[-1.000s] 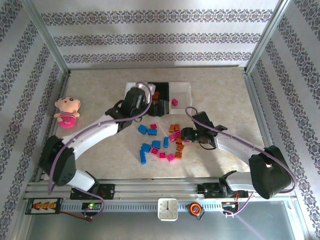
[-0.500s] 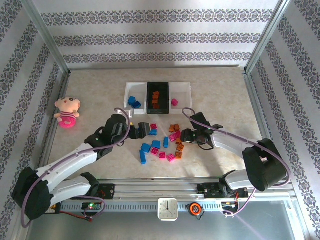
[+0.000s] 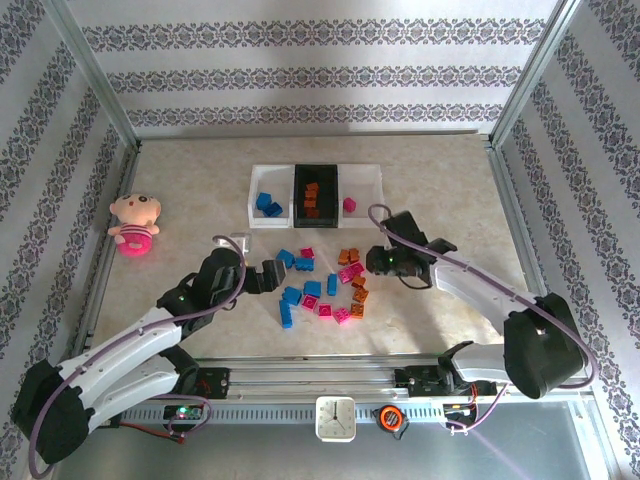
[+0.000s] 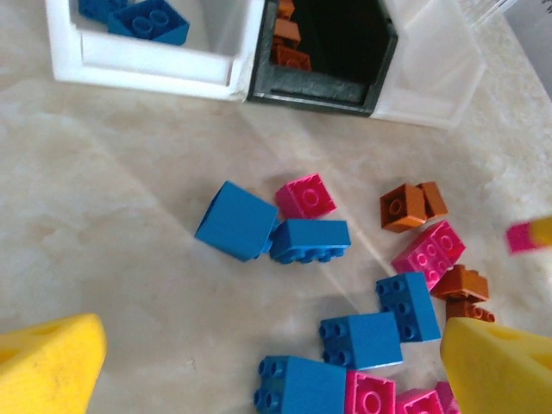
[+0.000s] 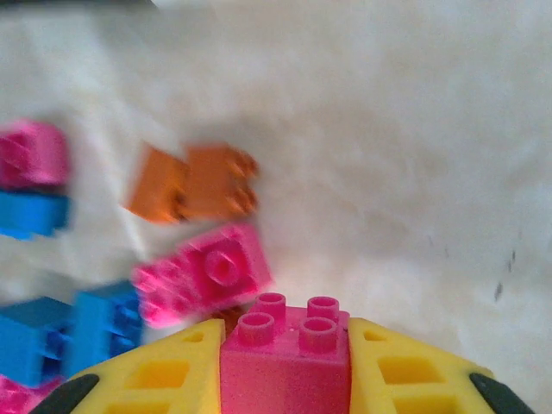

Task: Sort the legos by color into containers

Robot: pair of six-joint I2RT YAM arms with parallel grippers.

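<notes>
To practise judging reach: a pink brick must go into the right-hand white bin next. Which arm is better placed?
Right. The right pincer is shut on a pink brick, and the right white bin lies on its side. The left pincer hangs open and empty over loose bricks.

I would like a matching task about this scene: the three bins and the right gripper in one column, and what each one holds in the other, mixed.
1 left white bin
2 black bin
3 right white bin
4 right gripper

a orange bricks
b one loose pink brick
c blue bricks
d clamped pink brick

Pairs: 1-c, 2-a, 3-b, 4-d
</notes>
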